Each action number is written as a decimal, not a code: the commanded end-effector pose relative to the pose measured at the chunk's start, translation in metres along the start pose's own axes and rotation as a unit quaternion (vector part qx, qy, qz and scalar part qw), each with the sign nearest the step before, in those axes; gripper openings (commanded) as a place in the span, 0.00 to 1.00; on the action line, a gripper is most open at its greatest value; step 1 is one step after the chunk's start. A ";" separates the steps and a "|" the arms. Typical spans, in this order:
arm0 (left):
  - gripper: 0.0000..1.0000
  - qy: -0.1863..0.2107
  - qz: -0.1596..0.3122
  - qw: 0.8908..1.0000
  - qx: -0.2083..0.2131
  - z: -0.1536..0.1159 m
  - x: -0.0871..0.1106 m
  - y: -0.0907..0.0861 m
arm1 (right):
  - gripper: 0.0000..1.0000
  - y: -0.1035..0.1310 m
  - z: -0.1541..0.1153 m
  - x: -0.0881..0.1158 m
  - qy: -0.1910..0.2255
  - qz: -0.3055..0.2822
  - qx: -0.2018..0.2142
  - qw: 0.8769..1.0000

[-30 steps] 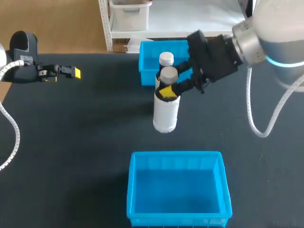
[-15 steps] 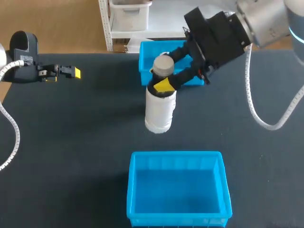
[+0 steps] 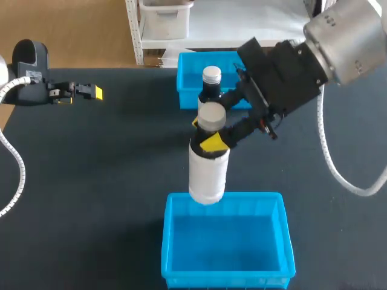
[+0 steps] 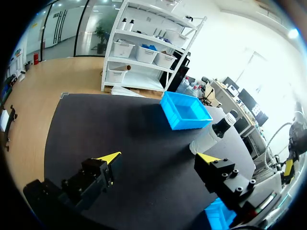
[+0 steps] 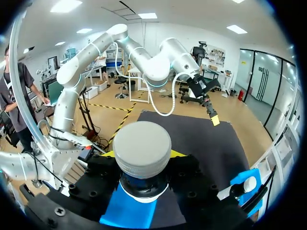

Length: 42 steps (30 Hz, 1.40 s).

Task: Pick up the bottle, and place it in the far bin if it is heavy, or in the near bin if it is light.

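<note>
My right gripper is shut on the neck of a white bottle with a grey cap, held upright in the air. The bottle's base hangs over the far rim of the near blue bin. In the right wrist view the grey cap stands between the fingers of my right gripper, with the near bin showing below. The far blue bin sits at the table's back edge. My left gripper is open and empty, at the far left of the table.
A second bottle with a dark neck and white cap stands in front of the far bin, just behind the held one. From the left wrist it shows beside the far bin, ahead of my left gripper.
My right arm has carried the bottle from beside the far bin toward me, over the near bin's far rim. The left arm has not moved.
</note>
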<state>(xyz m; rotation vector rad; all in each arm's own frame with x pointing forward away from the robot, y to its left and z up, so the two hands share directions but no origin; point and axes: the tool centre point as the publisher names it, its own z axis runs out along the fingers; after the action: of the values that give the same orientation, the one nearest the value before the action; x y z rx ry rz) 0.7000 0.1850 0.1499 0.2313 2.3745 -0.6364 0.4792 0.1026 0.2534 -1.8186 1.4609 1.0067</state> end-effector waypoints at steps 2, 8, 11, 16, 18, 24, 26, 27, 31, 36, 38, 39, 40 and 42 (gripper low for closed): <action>1.00 0.000 0.000 1.000 0.000 0.000 0.000 0.000 | 0.00 0.019 0.013 0.005 -0.002 0.000 -0.006 1.000; 1.00 0.000 0.000 1.000 0.000 0.000 0.000 0.000 | 0.00 0.032 0.032 0.013 -0.002 0.000 -0.022 1.000; 1.00 0.000 0.000 1.000 0.000 0.000 0.000 0.000 | 0.00 0.036 0.039 0.017 -0.004 -0.001 -0.029 1.000; 1.00 0.000 0.000 1.000 0.000 0.000 0.000 0.000 | 0.00 0.041 0.051 0.025 -0.005 -0.003 -0.040 0.999; 1.00 0.000 0.000 1.000 0.000 0.000 0.000 0.000 | 0.00 0.042 0.056 0.030 -0.005 -0.003 -0.045 0.999; 1.00 0.000 0.000 1.000 0.000 0.000 0.000 0.000 | 0.00 0.042 0.069 0.045 0.001 -0.007 -0.055 0.998; 1.00 0.000 0.000 1.000 0.000 0.000 0.000 0.000 | 0.00 0.041 0.071 0.050 0.006 -0.006 -0.055 0.998; 1.00 0.000 0.000 1.000 0.000 0.000 0.000 0.000 | 0.00 0.040 0.072 0.052 0.007 -0.006 -0.055 0.998; 1.00 0.000 0.000 1.000 0.000 0.000 0.000 0.000 | 0.00 0.039 0.076 0.061 0.012 -0.007 -0.059 0.998; 1.00 0.000 0.000 1.000 0.000 0.000 0.000 0.000 | 0.00 0.040 0.081 0.069 0.011 -0.008 -0.068 0.998; 1.00 0.000 0.000 1.000 0.000 0.000 0.000 0.000 | 0.00 0.040 0.082 0.071 0.011 -0.008 -0.069 0.998; 1.00 0.000 0.000 1.000 0.000 0.000 0.000 0.000 | 0.00 0.039 0.083 0.073 0.011 -0.007 -0.069 0.998; 1.00 0.000 0.000 1.000 0.000 0.000 0.000 0.000 | 0.00 0.039 0.083 0.073 0.010 -0.006 -0.068 0.998; 1.00 0.000 0.000 1.000 0.000 0.000 0.000 0.000 | 0.00 0.039 0.084 0.075 0.009 -0.005 -0.068 0.998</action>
<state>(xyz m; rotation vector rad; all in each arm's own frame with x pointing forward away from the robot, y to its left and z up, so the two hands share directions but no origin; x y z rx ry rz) 0.7000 0.1850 0.1500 0.2314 2.3744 -0.6365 0.4319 0.1229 0.1488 -1.9374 1.4292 1.1020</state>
